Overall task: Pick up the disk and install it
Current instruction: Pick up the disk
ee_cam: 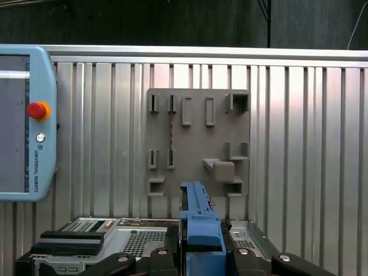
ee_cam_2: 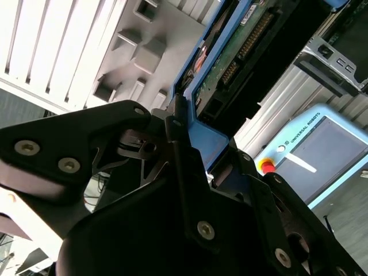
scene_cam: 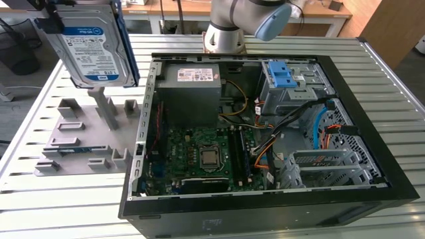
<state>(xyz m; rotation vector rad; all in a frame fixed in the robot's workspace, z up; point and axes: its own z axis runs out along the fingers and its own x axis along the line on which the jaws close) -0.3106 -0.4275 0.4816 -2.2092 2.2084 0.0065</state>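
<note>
I'm working over a slatted metal table (scene_cam: 388,72) that carries an open desktop tower case (scene_cam: 265,205) lying on its side. A grey fixture plate (scene_cam: 86,145) with empty holders sits just beside it, towards the exterior view's left. Inside the case I can see the grey power supply box (scene_cam: 192,97), the motherboard (scene_cam: 202,152) and a metal drive cage (scene_cam: 299,94) topped by a light-blue latch (scene_cam: 282,74), with loose cables (scene_cam: 312,105) running right past the cage. The disk (scene_cam: 93,50) is off the plate and in the air above it, hanging on edge with its label facing the exterior camera, well apart from the cage. In the first wrist view the gripper (ee_cam: 201,247) has its fingers (ee_cam: 172,238) clamped on the disk's blue carrier frame from both sides. My worry is that grip, which I judge to be on the plastic frame rather than the metal body, so a quick swing could let the disk pivot or slip. I also think the cables could snag a corner on the way into the cage, and a tilted disk would jam against the cage rails.
</note>
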